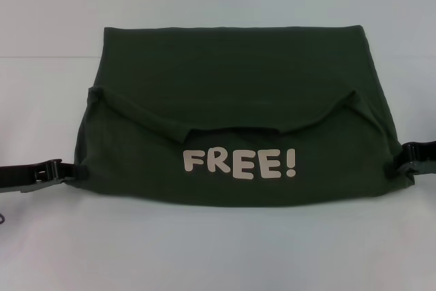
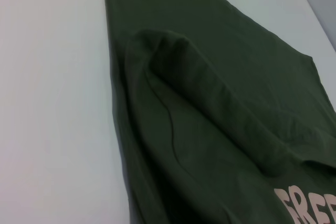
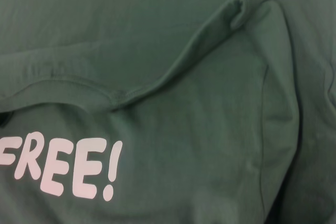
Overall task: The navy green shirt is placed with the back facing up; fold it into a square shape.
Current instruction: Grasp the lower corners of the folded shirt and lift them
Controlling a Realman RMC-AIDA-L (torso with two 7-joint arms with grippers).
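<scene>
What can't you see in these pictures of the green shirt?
- Head view: cloth hides the left gripper tips and right gripper tips at the shirt edges.
- Left wrist view: the picture's edge cuts off the lettering.
- Both wrist views: no fingers show.

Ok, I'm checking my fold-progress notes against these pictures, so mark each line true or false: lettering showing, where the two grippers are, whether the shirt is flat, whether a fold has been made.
1. The pale cream "FREE!" lettering faces up on the dark olive-green cotton T-shirt. True.
2. The left gripper is at the shirt's left edge, the right gripper at its right edge. True.
3. Both grippers hover high over the shirt's middle. False: they sit low at its sides.
4. The shirt lies fully spread with only its plain back showing. False: its near part is folded over the far part.
5. The shirt rests on a pale white table. True.
</scene>
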